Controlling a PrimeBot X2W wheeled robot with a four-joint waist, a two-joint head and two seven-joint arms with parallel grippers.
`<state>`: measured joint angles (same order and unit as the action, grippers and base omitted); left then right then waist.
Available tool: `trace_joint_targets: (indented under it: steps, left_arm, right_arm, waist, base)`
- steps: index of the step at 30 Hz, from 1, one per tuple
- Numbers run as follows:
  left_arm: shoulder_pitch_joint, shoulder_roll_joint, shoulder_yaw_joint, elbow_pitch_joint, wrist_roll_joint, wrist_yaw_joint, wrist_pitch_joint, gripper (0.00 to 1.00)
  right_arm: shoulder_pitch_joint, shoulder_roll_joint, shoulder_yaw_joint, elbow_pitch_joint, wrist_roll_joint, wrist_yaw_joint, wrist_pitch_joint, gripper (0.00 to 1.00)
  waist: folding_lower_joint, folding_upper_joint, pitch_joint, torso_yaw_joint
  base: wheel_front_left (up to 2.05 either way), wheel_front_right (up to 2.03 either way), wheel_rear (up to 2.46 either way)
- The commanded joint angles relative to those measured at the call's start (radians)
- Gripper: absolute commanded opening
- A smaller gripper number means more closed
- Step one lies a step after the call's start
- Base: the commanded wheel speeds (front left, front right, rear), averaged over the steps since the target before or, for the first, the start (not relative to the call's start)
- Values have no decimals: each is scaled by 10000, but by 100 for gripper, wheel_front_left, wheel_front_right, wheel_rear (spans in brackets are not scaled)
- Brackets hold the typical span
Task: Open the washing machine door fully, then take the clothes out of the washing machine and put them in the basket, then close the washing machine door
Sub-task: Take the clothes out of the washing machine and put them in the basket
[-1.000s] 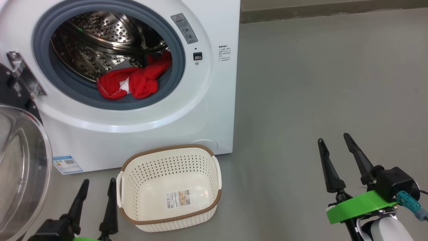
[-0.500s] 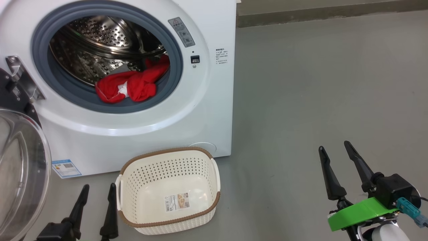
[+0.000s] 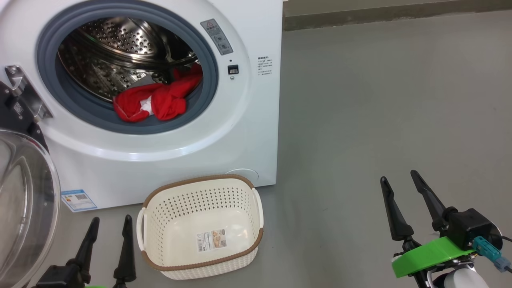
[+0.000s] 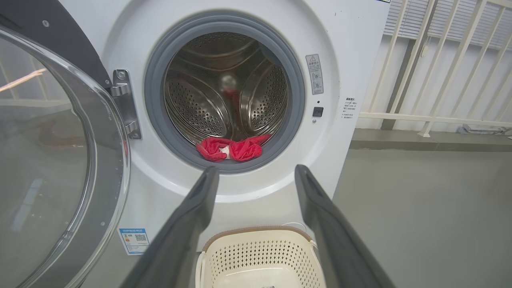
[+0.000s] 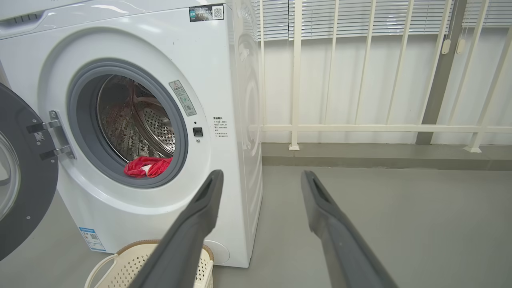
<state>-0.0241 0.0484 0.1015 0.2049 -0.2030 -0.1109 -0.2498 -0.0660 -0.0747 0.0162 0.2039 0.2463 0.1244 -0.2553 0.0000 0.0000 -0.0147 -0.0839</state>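
Okay, washing machine door point(image 3: 24, 208) wide open | clothes point(image 3: 154, 105) unmoved inside washing machine point(image 3: 248, 120), basket point(image 3: 200, 182) empty before it | my left gripper point(image 3: 111, 218), right gripper point(image 3: 399, 176) gaping, empty | I'd grab next

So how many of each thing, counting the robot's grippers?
Big white front-loading washing machine: 1
Round black-rimmed glass door: 1
Heap of bright red clothes: 1
Cream perforated plastic basket: 1
Dark-fingered left gripper, right gripper: 2
Total: 6
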Motion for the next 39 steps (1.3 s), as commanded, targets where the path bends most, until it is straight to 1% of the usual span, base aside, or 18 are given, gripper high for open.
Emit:
trace_joint_targets:
  steps: [1,9,18,23,29,39]
  left_arm:
    - [-335,122,357,-248,128,98,-120,100]
    - [-407,109,423,-187,215,86,-120,100]
    - [-407,77,392,0,5,18,-120,100]
    - [-410,69,305,-19,-5,-16,-120,100]
    - [-345,53,230,-84,-28,84,-120,100]
    - [-319,41,214,-194,-18,197,-120,100]
  right_arm:
    - [-225,-144,275,-193,72,63,-65,100]
    - [-233,-163,333,-135,107,63,-65,100]
    - [-231,-199,437,-45,147,63,-65,100]
    - [-222,-225,474,1,176,63,-65,100]
    - [-210,-228,478,-27,161,63,-65,100]
    - [-195,-187,481,-65,124,63,-65,100]
  waist:
    - [0,0,5,1]
    - [0,0,-1,-17]
    - [0,0,-24,-21]
    - [0,0,-24,-18]
    - [0,0,-33,-33]
    - [0,0,-11,-34]
  base:
    - [45,-58,12]
    - [110,-110,0]
    - [190,-190,0]
    - [130,-130,0]
    - [55,-55,0]
    - [1,-1,0]
